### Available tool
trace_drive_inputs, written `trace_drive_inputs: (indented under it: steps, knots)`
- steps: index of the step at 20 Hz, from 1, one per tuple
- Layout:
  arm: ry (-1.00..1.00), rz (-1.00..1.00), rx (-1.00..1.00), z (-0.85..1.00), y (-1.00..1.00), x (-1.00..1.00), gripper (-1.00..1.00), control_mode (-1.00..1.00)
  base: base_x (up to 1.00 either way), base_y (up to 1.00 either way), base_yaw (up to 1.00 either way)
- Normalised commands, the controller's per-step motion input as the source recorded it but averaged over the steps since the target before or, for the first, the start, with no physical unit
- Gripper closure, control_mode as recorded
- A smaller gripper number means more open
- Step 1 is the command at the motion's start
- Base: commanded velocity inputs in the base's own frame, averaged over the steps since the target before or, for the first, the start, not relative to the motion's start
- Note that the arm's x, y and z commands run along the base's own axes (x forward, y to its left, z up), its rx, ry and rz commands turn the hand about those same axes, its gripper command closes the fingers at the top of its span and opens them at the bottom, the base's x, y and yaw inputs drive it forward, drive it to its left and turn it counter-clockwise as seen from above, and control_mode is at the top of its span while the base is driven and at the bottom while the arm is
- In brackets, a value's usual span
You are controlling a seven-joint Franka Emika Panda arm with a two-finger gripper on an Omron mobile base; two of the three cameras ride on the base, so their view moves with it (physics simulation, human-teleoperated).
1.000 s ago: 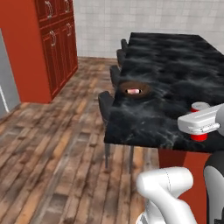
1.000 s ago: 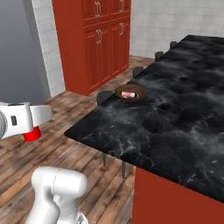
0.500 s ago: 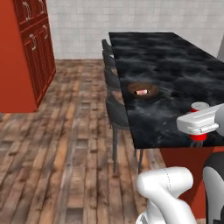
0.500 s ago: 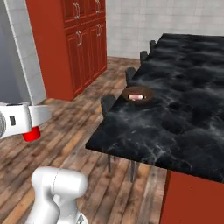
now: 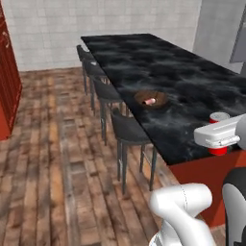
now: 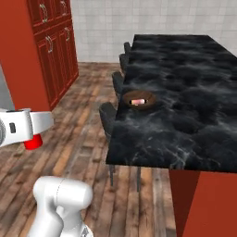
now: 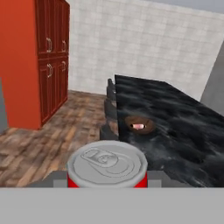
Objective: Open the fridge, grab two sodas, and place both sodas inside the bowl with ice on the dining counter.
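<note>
The base had swung round since the earlier frame, bringing the surface square ahead. The jaws were clamped on a can. The bowl already held one can (the first, I judge); the second remained to deliver.

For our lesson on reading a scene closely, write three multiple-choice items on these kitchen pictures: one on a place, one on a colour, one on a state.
1. Where is the bowl?
A on the floor
B on the dining counter
C on a stool

2. What colour is the soda's side?
A red
B green
C blue

3. What is the tool doing?
A hanging empty
B holding the soda
C touching the bowl

Answers: 1 B, the bowl sits on the black slab; 2 A, red shows under the pale lid; 3 B, the can sits between its fingers.
</note>
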Motion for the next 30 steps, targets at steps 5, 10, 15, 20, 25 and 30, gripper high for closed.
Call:
trace_drive_inputs:
  steps: [5,10,15,20,25,30]
  knots:
    - [0.0,0.0,0.0,0.0,0.0,0.0,1.0,1.0,0.43,0.61,-0.47]
    - [0.0,0.0,0.0,0.0,0.0,0.0,1.0,1.0,0.43,0.6,-0.47]
    - [0.0,0.0,0.0,0.0,0.0,0.0,1.0,1.0,0.25,0.59,-0.47]
    - [0.0,0.0,0.0,0.0,0.0,0.0,1.0,1.0,0.0,0.9,-0.35]
    - [0.0,0.0,0.0,0.0,0.0,0.0,1.0,1.0,0.01,1.0,-0.29]
    - [0.0,0.0,0.0,0.0,0.0,0.0,1.0,1.0,0.3,0.85,-0.39]
